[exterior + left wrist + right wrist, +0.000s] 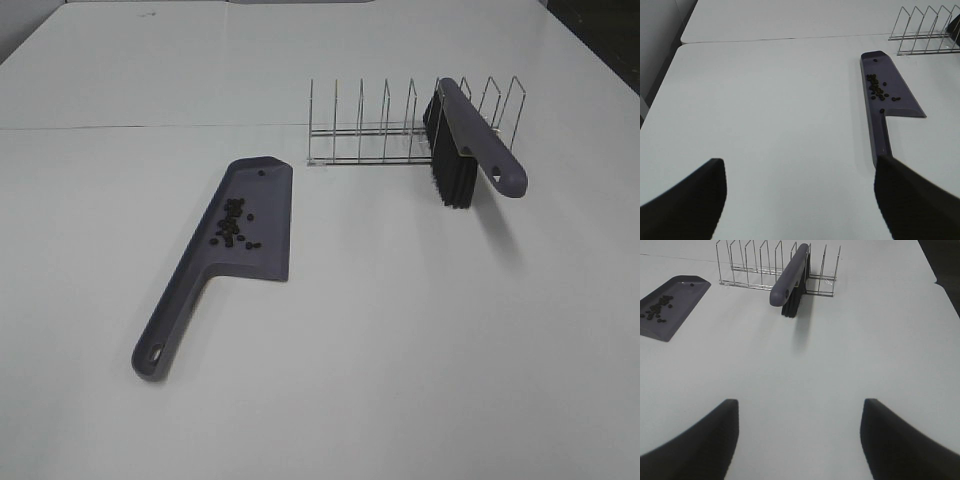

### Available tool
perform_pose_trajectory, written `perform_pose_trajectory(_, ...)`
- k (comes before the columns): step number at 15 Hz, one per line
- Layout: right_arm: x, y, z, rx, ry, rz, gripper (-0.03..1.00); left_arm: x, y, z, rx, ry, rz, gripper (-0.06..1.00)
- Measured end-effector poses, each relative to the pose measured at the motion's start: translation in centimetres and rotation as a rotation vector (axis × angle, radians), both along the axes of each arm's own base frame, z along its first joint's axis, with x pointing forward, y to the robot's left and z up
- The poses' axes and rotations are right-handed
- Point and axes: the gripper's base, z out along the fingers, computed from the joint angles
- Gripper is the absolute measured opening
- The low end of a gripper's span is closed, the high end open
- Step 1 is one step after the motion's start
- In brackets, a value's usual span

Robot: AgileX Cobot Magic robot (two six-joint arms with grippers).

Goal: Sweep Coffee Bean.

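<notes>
I see the coffee beans lying in a loose cluster on the flat pan of the grey-purple dustpan, left of centre in the high frame, none of them on the bare tabletop that I can make out. The dustpan lies flat, its handle running toward the lower left of the frame. To the upper right, apart from the dustpan, stands a wire rack; the brush sits slotted in its right end, black bristles hanging down, grey-purple handle pointing to the lower right. On my left wrist feed the left gripper has its jaws spread wide with nothing between them; the right gripper likewise is parted and holds nothing, facing the brush.
</notes>
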Motion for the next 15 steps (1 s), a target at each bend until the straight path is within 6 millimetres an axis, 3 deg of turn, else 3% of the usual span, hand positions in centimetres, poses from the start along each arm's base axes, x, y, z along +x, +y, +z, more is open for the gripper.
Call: perform_pose_trajectory(15,0.0,0.01,0.0,0.001,0.0,0.001,0.61,0.0,0.0,0.0,0.0,0.0,0.0,0.76)
